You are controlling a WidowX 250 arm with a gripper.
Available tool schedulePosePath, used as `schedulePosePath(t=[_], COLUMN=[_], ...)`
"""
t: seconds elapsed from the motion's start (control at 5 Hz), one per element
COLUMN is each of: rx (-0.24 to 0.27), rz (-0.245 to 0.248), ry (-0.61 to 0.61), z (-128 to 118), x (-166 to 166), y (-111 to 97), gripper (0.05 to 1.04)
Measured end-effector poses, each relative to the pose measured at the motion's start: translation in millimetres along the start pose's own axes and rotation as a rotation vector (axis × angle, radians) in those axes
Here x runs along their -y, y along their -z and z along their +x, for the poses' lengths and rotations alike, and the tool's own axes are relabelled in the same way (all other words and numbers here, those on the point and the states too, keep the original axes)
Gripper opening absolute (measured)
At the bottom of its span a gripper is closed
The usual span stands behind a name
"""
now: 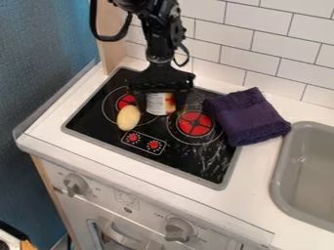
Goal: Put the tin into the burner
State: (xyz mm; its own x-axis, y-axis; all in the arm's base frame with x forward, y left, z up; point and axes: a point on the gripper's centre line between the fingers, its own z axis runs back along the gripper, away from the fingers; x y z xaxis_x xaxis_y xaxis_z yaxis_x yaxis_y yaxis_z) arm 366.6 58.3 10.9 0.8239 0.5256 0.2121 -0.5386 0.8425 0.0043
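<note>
Black pincer [159,105] is clamping the tin [158,103], upper centre of frame, tin is showing between two red burners [195,123], yellow oval object [128,117] is lying lower left of it, purple cloth [246,117] is overlapping the stovetop [98,117].

The black two-finger gripper [160,105] hides the top of the cylindrical tin with a pale, red-and-yellow label [159,103] from us, and we find that label too blurred to read. A folded purple cloth [246,117] covers part of the black glass hob [98,114]. We see the smooth grey sink [279,171] cut off at the right edge.
</note>
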Motion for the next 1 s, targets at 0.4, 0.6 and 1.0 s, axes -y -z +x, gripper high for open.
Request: schedulePosePath(t=[0.4, 0.6, 1.0], rx=[0.039, 0.014, 0.064], rz=[0.015, 0.019, 0.049], ry=[-0.028, -0.002, 0.044], z=[23, 22, 29], x=[-14, -14, -13], y=[-6, -8, -61], gripper=[1.0, 1.0, 1.0])
